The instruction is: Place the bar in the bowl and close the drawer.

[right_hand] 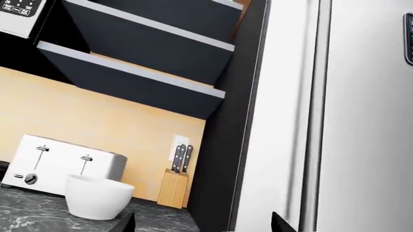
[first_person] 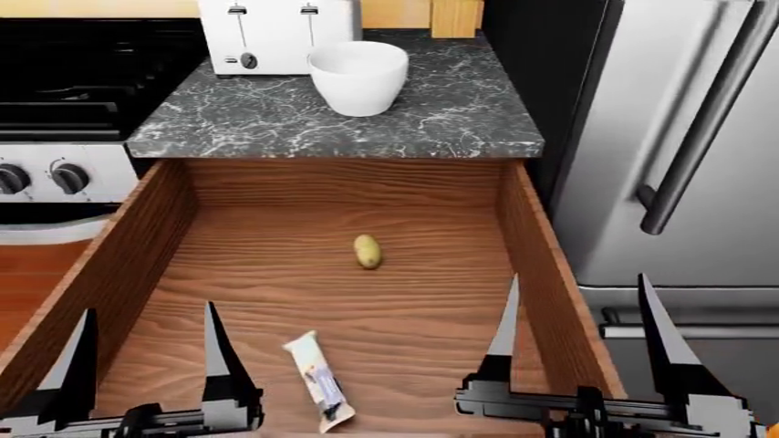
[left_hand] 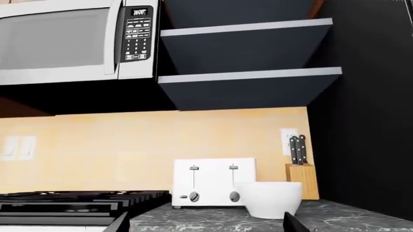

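Both my pincers hang wide open and empty, left pincer [first_person: 146,360] over the drawer [first_person: 134,237], right pincer [first_person: 578,338] by its right wall. The bar [first_person: 319,380] lies on the drawer floor between them, a potato [first_person: 367,251] farther in. Beyond, on the counter [first_person: 244,119], the bowl [first_person: 358,77] stands before the toaster [first_person: 274,35].

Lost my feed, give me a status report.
Left gripper and right gripper open, empty. Bar lying in open drawer, bowl empty on counter. Small potato mid-drawer, clear of bar.
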Available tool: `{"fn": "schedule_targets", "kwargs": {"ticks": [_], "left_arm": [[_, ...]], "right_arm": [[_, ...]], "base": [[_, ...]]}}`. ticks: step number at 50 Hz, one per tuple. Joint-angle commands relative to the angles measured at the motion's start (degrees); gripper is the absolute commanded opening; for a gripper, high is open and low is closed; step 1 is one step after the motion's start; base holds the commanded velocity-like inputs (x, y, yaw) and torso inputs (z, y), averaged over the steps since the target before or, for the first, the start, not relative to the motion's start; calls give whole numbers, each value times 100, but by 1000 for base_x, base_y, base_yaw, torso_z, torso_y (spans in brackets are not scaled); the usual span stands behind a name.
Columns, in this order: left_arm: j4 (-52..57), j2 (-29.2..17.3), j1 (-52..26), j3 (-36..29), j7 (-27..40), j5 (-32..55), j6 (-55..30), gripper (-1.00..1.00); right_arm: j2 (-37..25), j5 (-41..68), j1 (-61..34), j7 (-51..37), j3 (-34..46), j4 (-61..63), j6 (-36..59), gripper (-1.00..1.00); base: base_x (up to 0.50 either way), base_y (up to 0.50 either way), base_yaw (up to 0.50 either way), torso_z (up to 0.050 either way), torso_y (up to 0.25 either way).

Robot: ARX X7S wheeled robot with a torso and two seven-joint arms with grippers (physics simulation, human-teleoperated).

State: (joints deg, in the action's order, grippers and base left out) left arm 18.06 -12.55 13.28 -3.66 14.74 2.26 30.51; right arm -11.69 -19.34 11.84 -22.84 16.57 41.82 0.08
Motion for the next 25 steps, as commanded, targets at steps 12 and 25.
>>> {"fn": "schedule_targets", "kwargs": {"ticks": [12,25], "left_arm": [[-77,-70,-27,-63,56,48,36,100],[-66,-109,-3,-94,91,54,55,100]], "right_arm": [[-57,13,-31,-45,86,18,72,100],[-92,11,-42,-55,146,53,114,100]], "base": [[0,482,0,0,0],[0,481,0,0,0]]}}
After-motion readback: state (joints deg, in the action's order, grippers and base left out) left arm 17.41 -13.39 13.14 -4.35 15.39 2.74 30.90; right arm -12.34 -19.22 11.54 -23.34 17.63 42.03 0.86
